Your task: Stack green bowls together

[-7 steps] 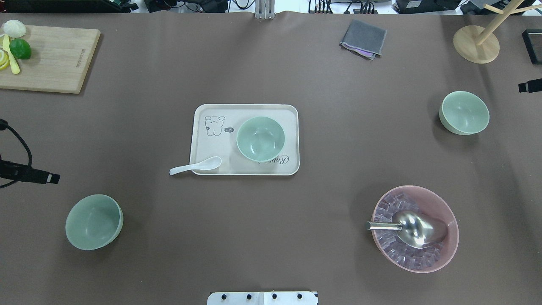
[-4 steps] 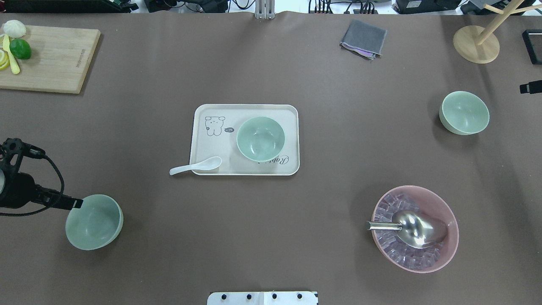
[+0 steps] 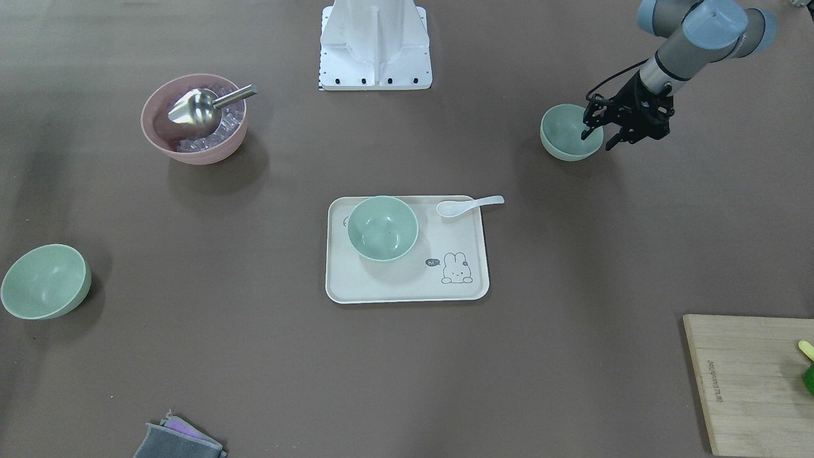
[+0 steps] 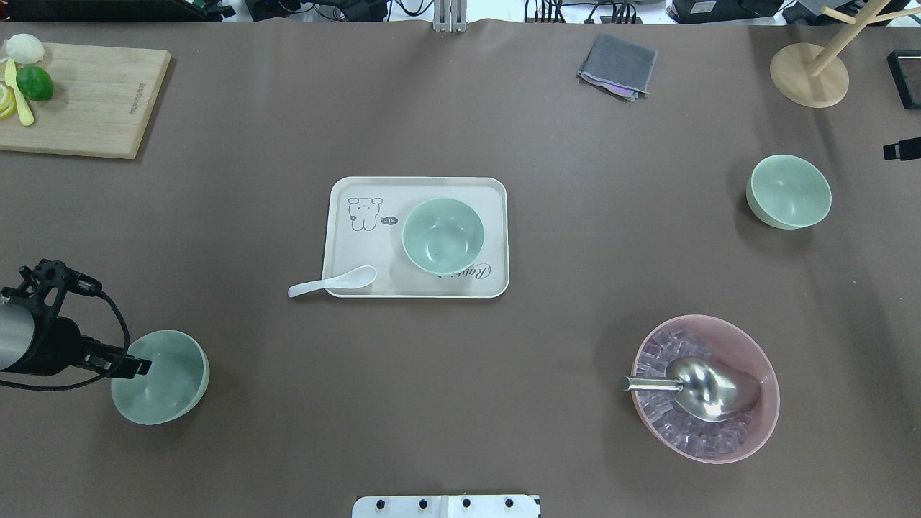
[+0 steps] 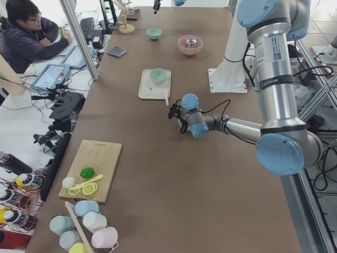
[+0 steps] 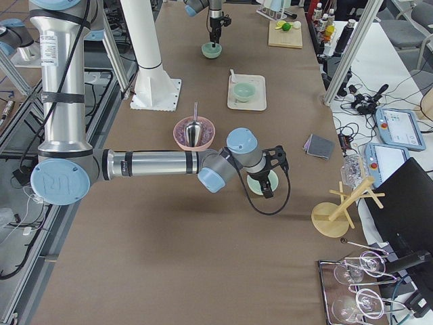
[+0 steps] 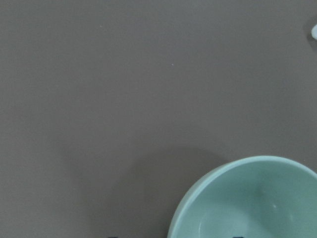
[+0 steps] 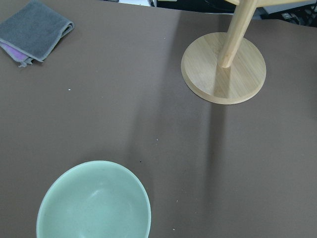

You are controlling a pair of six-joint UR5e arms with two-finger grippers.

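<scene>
Overhead exterior view: on the desk (image 4: 575, 252), well apart, we see the middle bowl (image 4: 442, 236) on the tray (image 4: 360, 252), the right bowl (image 4: 788, 191) near the right pincer (image 4: 892, 149), whose opening we cannot tell, and the left bowl (image 4: 160, 377), its rim straddled by the open, empty left pincer (image 3: 598, 140); all three are green.

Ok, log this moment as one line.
phase: pre-grasp | left end effector: open, astride left green bowl rim | right end effector: near right green bowl | stacked: none

Left wrist view crops the green bowl (image 7: 247, 198)
</scene>
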